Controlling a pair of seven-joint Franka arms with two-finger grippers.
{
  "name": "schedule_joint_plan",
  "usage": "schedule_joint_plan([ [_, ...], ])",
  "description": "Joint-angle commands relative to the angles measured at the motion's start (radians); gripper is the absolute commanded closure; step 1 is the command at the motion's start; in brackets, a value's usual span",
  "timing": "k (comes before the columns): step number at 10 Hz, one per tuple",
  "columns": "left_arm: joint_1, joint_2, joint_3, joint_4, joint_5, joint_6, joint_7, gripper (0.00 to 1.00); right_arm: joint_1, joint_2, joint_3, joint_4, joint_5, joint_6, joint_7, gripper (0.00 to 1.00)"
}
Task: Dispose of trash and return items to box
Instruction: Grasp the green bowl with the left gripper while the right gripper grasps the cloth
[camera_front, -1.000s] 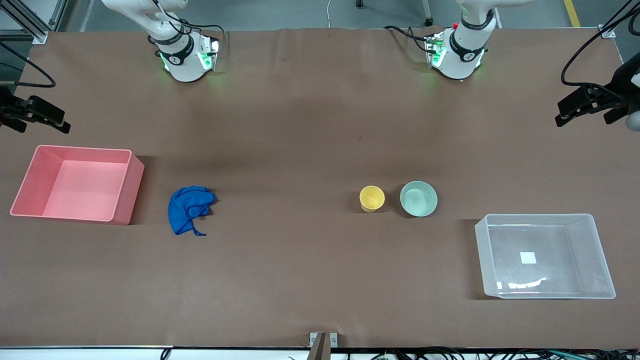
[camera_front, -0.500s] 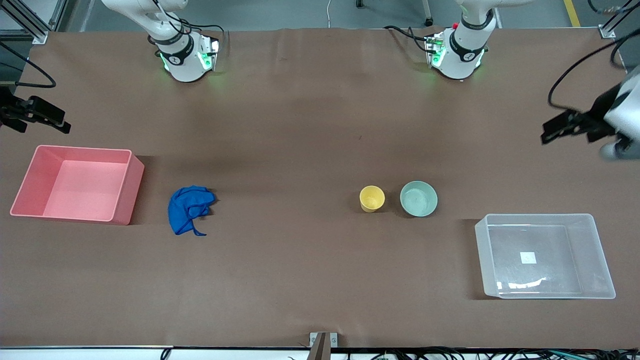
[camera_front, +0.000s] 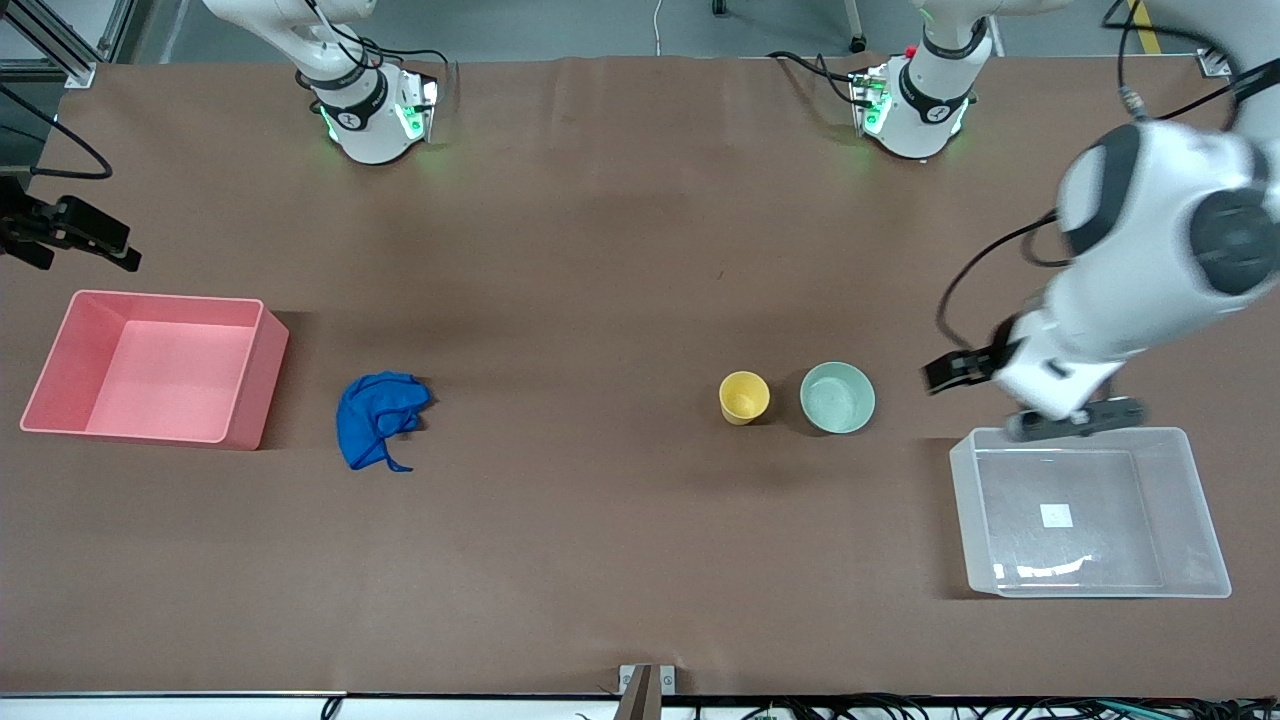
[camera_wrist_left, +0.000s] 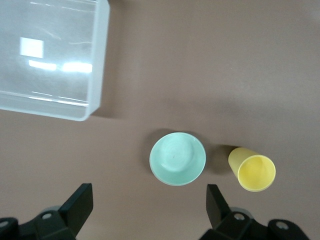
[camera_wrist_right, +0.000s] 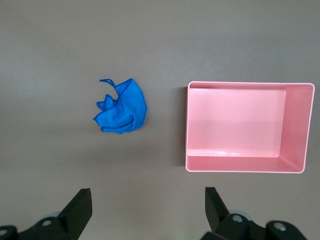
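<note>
The blue rag (camera_front: 378, 418) lies bunched on the table beside the pink bin; it also shows in the right wrist view (camera_wrist_right: 122, 107). The yellow cup (camera_front: 744, 396) and the mint-green bowl (camera_front: 837, 397) stand upright side by side, apart, both empty. The clear box (camera_front: 1000, 520) is empty, at the left arm's end. My left gripper (camera_front: 975, 380) is open and empty, up in the air over the table between bowl and box. Its wrist view shows the gripper (camera_wrist_left: 148, 187), the bowl (camera_wrist_left: 177, 158), the cup (camera_wrist_left: 252, 171) and the box (camera_wrist_left: 55, 75). My right gripper (camera_front: 70, 235) waits open and empty over the table's edge at the right arm's end; it shows in its own view too (camera_wrist_right: 147, 190).
An empty pink bin (camera_front: 160, 300) stands at the right arm's end, also seen in the right wrist view (camera_wrist_right: 245, 167). Both arm bases stand along the table's farthest edge. A small metal bracket (camera_front: 645, 680) sits at the nearest edge.
My left arm has swung in from the table's edge at its own end to over the spot between bowl and box. The right arm and all objects have not moved.
</note>
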Motion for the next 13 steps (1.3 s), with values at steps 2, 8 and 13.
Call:
schedule_joint_plan([
  [2, 0.013, 0.003, -0.001, -0.272, 0.058, 0.262, -0.038, 0.00, -0.004, -0.006, 0.008, -0.127, 0.010, 0.142, -0.010, 0.01],
  [8, 0.035, 0.070, -0.001, -0.550, 0.062, 0.695, -0.039, 0.16, 0.040, 0.218, 0.011, -0.196, 0.010, 0.367, 0.007, 0.03],
  [13, 0.032, 0.153, -0.001, -0.552, 0.061, 0.756, -0.070, 0.78, 0.118, 0.433, 0.013, -0.215, 0.010, 0.596, 0.059, 0.03],
])
